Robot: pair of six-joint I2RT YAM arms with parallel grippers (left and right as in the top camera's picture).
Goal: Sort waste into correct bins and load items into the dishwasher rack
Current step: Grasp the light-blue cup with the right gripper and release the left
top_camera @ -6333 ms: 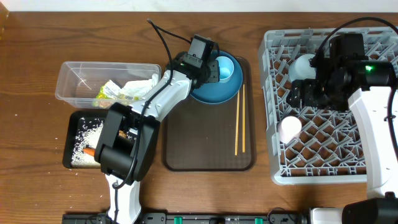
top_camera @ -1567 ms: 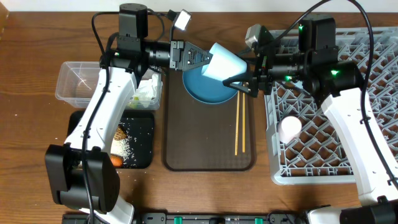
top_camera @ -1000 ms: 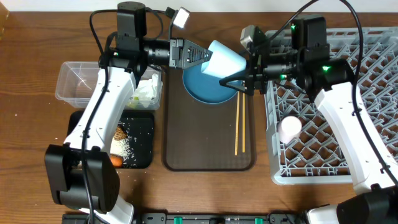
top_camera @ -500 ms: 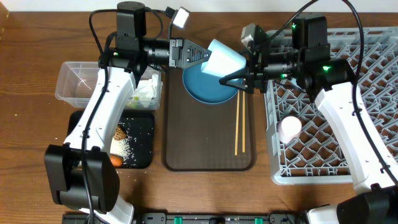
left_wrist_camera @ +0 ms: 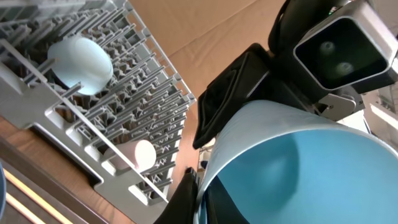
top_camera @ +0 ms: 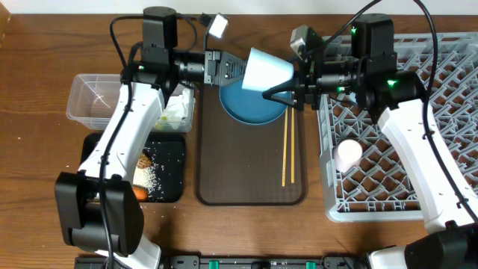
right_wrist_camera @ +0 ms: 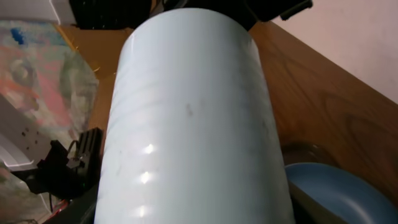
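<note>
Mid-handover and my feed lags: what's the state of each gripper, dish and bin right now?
left gripper: shut on light-blue bowl rim
right gripper: shut on the bowl's sides
light-blue bowl: airborne, tilted
dark-blue plate: on brown tray
chopsticks: flat on brown tray
white-pink cup: in dishwasher rack
light-blue cup: in rack
clear tub: holds wrappers
black tray: holds crumbs

Legible text, labels, brands, numbers, signs: none is showing in any of the three views. Crumpled wrappers, lying at the end of the clear tub: any print on them is appearing too small to read.
</note>
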